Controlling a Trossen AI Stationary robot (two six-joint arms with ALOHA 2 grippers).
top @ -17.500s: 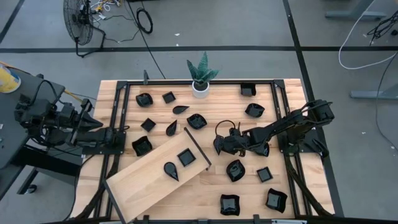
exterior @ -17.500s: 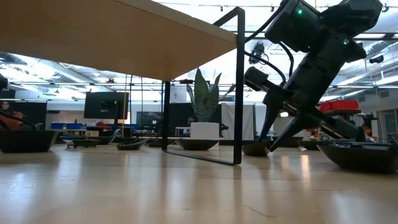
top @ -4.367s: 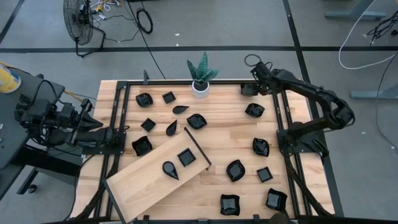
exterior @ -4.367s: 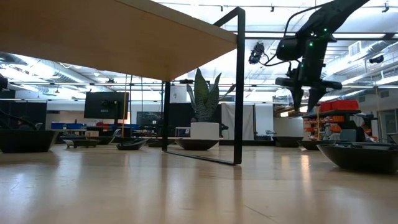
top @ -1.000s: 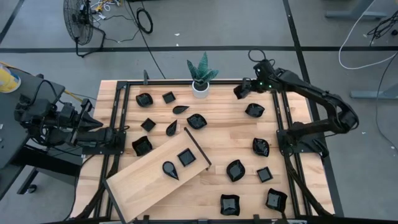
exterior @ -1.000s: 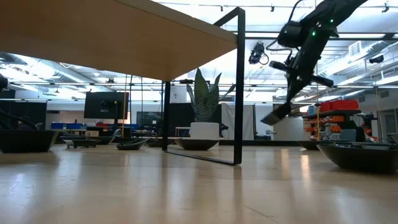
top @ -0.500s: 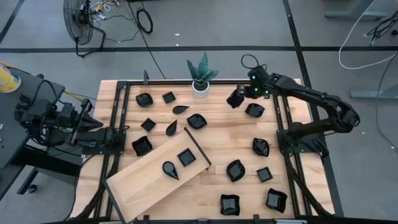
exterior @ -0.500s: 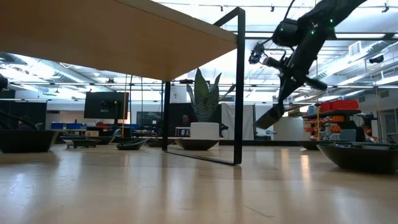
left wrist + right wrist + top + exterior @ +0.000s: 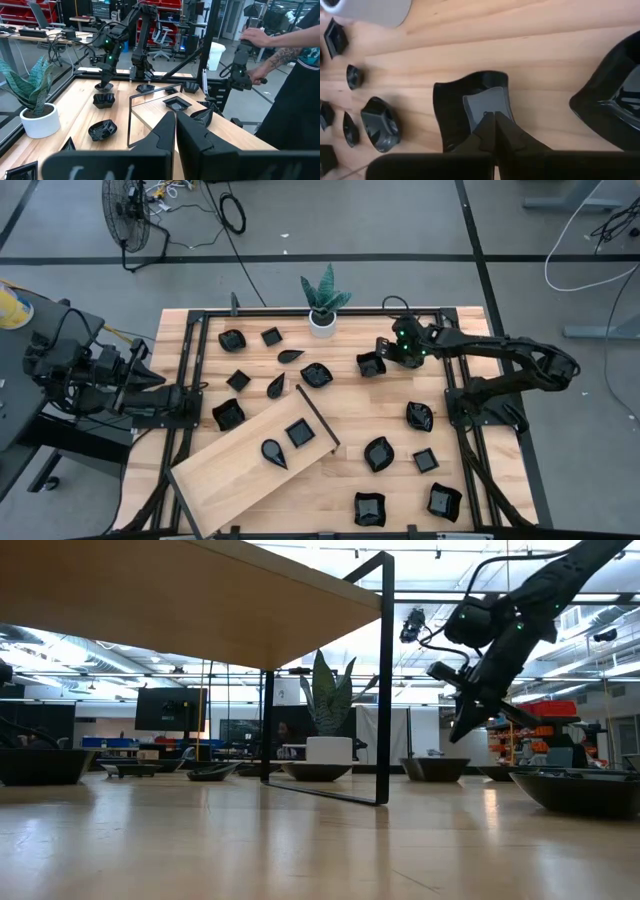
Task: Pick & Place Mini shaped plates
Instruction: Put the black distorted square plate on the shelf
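From above, the right hand (image 9: 381, 358) is clenched above a square plate (image 9: 371, 364) on the worktop (image 9: 350, 405); the left hand, closed and empty, waits at the left edge. In the right wrist view the fingers (image 9: 492, 131) are shut above the plate (image 9: 472, 107), which rests on the table

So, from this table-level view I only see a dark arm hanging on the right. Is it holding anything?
Observer: No. Its wrist camera shows the right fingers shut, empty, above a square plate.
Visitor: Where over the table is that?
Observer: From above, it is toward the back of the table, a little right of the plant pot.
Visitor: And the other arm?
Observer: The left fingers wait, shut, at the table's left edge.
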